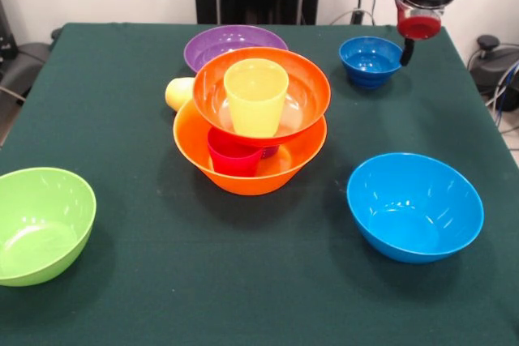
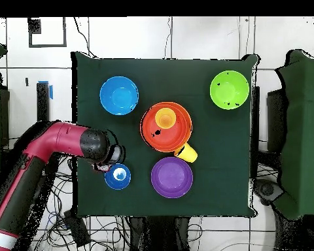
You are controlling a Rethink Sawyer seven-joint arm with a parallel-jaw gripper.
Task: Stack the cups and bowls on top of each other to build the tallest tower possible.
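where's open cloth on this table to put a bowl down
Widest bare patch: the front strip between the lime green bowl and the light blue bowl, below the tower. Crowded behind the tower, where the purple bowl and a pale yellow cup sit close; the gripper hangs by the small dark blue bowl.

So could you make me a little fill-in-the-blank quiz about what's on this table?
1. The yellow cup stands inside the ___ bowl.
2. The red cup sits in the big ___ bowl.
3. The gripper hovers nearest the small dark ___ bowl.
4. The green bowl holds ___.

Missing words: red-orange; orange-yellow; blue; nothing
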